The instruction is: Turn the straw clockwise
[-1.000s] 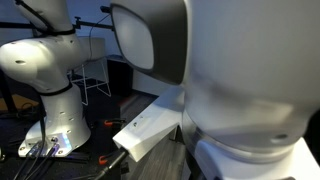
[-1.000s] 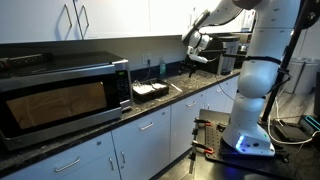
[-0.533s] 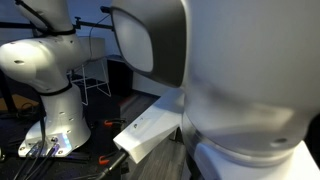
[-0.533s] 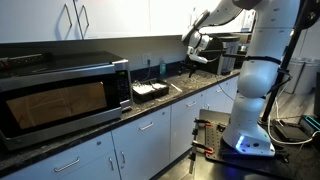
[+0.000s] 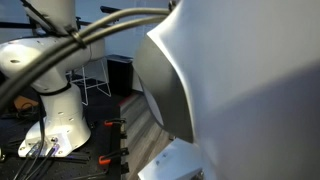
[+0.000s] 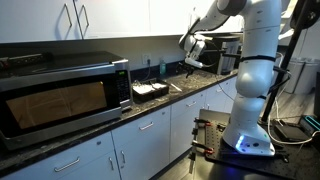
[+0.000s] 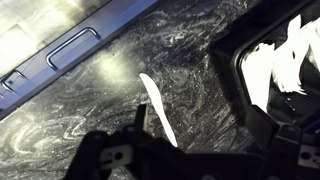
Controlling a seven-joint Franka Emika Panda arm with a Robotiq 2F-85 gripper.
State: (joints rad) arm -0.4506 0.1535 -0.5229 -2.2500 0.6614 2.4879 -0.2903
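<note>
A white straw (image 7: 158, 108) lies flat on the dark marbled countertop (image 7: 110, 110), slanting from upper left to lower right in the wrist view. My gripper (image 7: 215, 140) hangs just above it with its jaws wide apart. The straw's lower end sits just inside the left finger (image 7: 140, 118). Nothing is held. In an exterior view the gripper (image 6: 193, 58) is low over the counter, at the far end; the straw shows there as a thin white line. The remaining exterior view is mostly blocked by my own arm (image 5: 240, 90).
A black tray (image 7: 262, 90) with white pieces stands right of the straw, close to the right finger. A cabinet drawer with a handle (image 7: 70, 45) runs along the counter's edge. A microwave (image 6: 60, 95) and a black container (image 6: 150, 90) stand on the counter. Another white robot (image 5: 50, 70) stands on a black table.
My arm has swung: its links still fill much of the blocked exterior view, and the upper arm has shifted over the counter. The gripper has moved slightly left and down.
</note>
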